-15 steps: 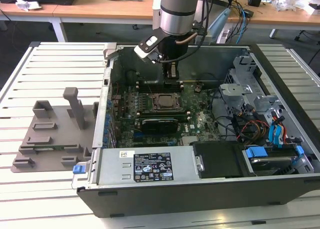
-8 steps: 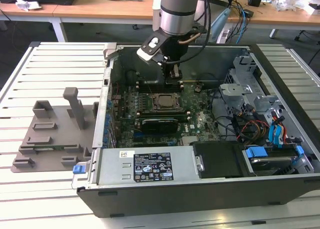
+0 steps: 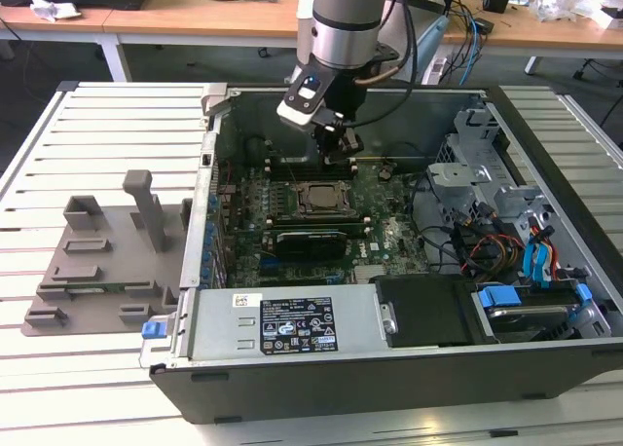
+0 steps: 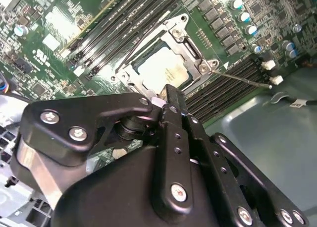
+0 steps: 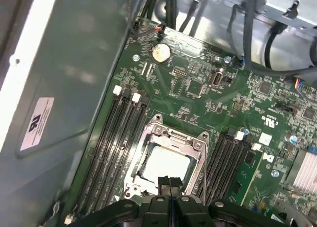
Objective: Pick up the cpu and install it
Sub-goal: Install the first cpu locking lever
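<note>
Your gripper (image 5: 170,182) hangs over the socket (image 5: 157,130) edge, fingers pressed together on nothing. The cpu (image 5: 166,163) lies flat inside the socket. It is probably light, stiff, slick-topped and fragile, so hold it by its thin edges.

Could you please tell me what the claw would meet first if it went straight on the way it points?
Probably the shiny silver square cpu in the metal-framed socket, just beyond the black claw; depth is unclear, so possibly the socket's frame.

The cpu (image 5: 166,165) lies in the socket frame (image 5: 147,138), between memory slots (image 5: 110,142), inside the case (image 5: 74,53).
</note>
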`<state>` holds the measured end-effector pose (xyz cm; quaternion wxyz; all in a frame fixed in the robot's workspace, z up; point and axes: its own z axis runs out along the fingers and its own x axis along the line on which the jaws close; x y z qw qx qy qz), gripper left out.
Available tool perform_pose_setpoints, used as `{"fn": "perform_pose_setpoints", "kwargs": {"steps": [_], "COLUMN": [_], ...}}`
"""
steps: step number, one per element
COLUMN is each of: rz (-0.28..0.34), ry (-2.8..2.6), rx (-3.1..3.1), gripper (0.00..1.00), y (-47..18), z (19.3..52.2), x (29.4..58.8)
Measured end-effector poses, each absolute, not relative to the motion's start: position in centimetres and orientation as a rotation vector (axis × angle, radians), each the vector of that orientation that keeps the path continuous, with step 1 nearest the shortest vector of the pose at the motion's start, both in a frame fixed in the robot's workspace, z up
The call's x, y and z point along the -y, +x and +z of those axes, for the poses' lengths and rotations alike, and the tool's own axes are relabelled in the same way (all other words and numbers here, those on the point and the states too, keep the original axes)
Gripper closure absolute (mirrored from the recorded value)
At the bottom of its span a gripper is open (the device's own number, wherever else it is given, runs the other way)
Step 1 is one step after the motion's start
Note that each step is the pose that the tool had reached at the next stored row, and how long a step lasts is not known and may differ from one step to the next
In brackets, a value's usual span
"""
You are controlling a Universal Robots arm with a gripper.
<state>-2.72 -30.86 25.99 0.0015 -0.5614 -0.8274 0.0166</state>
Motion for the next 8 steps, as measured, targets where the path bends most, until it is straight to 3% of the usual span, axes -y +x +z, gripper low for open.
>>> {"fn": "perform_pose_setpoints", "kwargs": {"steps": [8], "rz": [0.052], "ry": [-1.605], "rx": [2.699], "gripper": [0.89], "y": [-2.7], "z": [25.99], "x": [30.86]}}
